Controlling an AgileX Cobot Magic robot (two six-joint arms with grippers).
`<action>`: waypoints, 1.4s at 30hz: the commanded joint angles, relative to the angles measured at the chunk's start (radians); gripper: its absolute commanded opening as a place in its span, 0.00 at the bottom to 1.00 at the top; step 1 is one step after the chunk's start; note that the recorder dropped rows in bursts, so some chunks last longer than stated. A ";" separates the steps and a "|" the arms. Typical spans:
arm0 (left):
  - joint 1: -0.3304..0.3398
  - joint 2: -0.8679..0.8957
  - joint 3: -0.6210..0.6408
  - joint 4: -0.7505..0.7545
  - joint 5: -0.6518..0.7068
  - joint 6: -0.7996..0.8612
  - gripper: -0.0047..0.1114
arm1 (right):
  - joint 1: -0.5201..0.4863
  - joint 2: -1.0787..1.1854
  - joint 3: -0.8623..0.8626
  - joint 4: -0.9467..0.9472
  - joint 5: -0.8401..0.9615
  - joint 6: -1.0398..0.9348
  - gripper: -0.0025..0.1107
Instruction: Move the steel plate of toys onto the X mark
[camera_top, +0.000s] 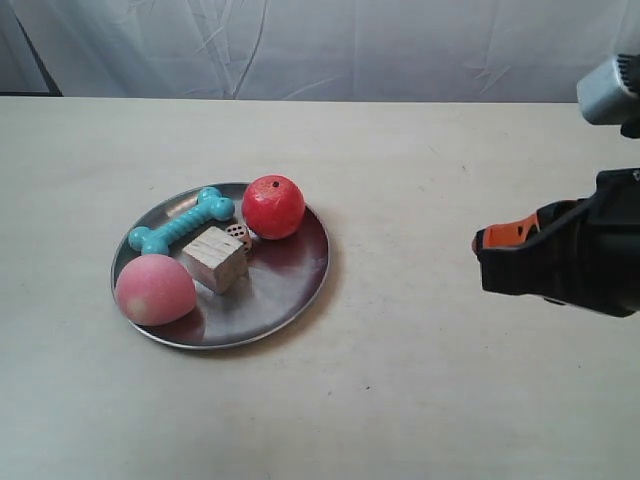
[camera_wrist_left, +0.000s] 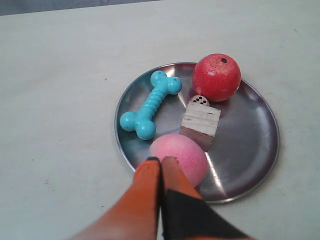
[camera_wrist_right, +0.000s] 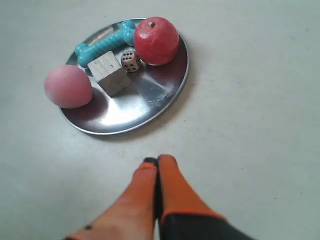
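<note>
The steel plate (camera_top: 290, 275) (camera_wrist_left: 245, 140) (camera_wrist_right: 150, 95) lies on the beige table, holding the teal bone (camera_top: 182, 222), red apple (camera_top: 273, 206), pink peach ball (camera_top: 154, 290), wooden cube (camera_top: 215, 259) and small die (camera_top: 238, 233). In the left wrist view my left gripper (camera_wrist_left: 161, 160) is shut and empty, its tips just over the plate's rim beside the peach ball (camera_wrist_left: 182, 155). My right gripper (camera_wrist_right: 158, 160) is also shut and empty, over bare table a short way from the plate. The arm at the exterior view's right (camera_top: 482, 240) points toward the plate. No X mark shows.
Bare beige tabletop (camera_top: 420, 380) surrounds the plate, with a tiny dark speck (camera_top: 368, 388) in front. A white cloth backdrop (camera_top: 320, 45) hangs behind the table's far edge.
</note>
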 joint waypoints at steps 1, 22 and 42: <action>-0.003 -0.008 0.005 0.002 -0.011 0.001 0.04 | -0.027 -0.090 0.015 0.000 -0.006 -0.001 0.02; -0.003 -0.008 0.005 0.002 -0.011 0.001 0.04 | -0.623 -0.790 0.497 -0.158 -0.139 -0.037 0.02; -0.003 -0.008 0.005 0.002 -0.011 0.001 0.04 | -0.622 -0.802 0.639 0.026 -0.241 -0.240 0.02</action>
